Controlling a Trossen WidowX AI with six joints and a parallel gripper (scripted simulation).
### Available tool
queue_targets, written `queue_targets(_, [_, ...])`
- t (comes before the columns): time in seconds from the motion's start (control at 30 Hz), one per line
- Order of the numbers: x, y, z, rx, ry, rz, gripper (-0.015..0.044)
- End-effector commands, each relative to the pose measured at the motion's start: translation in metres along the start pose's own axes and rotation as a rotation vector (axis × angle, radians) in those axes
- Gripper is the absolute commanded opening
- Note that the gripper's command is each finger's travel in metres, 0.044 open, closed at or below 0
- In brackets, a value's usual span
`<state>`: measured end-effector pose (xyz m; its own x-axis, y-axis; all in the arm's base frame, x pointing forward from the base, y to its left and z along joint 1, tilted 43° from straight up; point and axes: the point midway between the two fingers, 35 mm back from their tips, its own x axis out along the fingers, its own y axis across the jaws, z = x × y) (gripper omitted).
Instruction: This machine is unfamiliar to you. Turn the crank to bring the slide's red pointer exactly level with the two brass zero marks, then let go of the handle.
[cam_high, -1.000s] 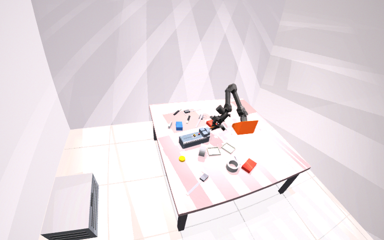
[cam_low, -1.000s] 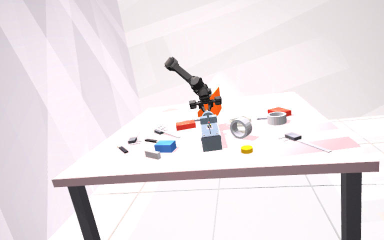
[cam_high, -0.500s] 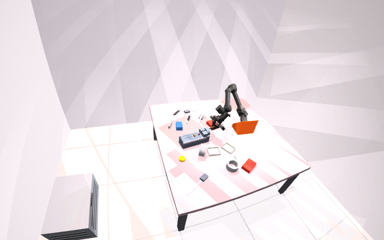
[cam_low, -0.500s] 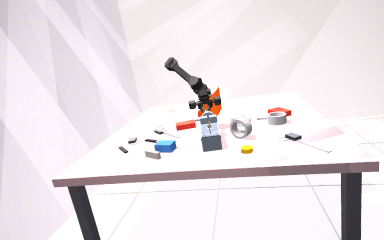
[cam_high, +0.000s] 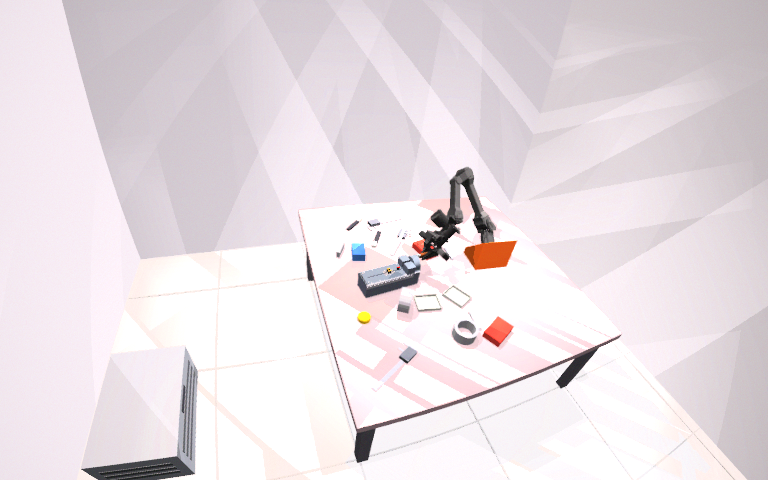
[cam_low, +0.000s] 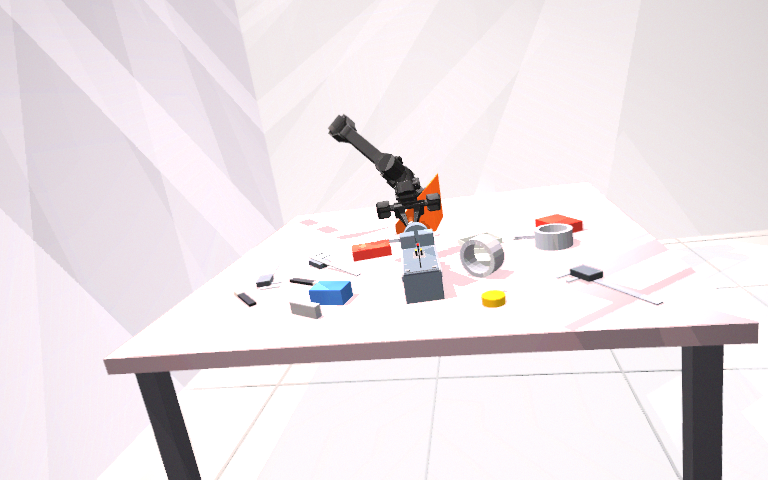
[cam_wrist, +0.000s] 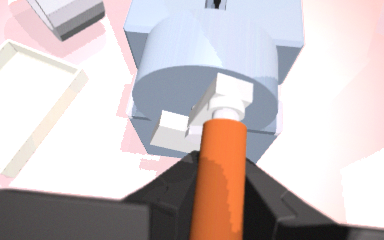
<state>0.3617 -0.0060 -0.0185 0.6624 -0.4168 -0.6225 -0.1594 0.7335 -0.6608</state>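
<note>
Pale walls showing faceted, streaky patches above large floor tiles. Smooth white table (cam_high: 526, 316) (cam_low: 226, 333) standing on dark square legs. Matte black jointed arm (cam_high: 455, 198) (cam_low: 365, 146) arching over it. Blue-grey blocky machine (cam_high: 389, 278) (cam_low: 423, 283) (cam_wrist: 207, 45) resting on table, round drum end facing gripper (cam_high: 423, 254) (cam_low: 412, 224) (cam_wrist: 216, 162). Chunky grey ring (cam_high: 404, 301) (cam_low: 466, 261) (cam_wrist: 75, 17) standing on edge beside machine. Black fingers clamping smooth orange cylindrical handle (cam_wrist: 220, 175) of white angular crank (cam_wrist: 231, 90). Tiny red pointer (cam_high: 398, 267) (cam_low: 417, 245) sitting atop machine, exact level unclear.

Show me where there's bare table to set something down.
Likely the stretch between the yellow disc and the dark block. It's crowded around the blue block, with small dark and grey pieces nearby.
</note>
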Motion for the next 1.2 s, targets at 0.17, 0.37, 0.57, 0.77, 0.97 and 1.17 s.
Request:
queue_targets(0.17, [0.003,-0.010,-0.003,0.015,0.007,-0.023,0.0000])
queue_targets(0.37, [0.004,-0.012,-0.004,0.015,0.007,-0.023,0.0000])
queue_targets(0.57, [0.005,-0.014,-0.005,0.015,0.007,-0.023,0.0000])
queue_targets(0.77, [0.007,-0.016,-0.008,0.015,0.007,-0.023,0.0000])
queue_targets(0.97, [0.010,-0.019,-0.011,0.015,0.007,-0.023,0.0000])
queue_targets(1.17, [0.014,-0.021,-0.014,0.014,0.007,-0.024,0.0000])
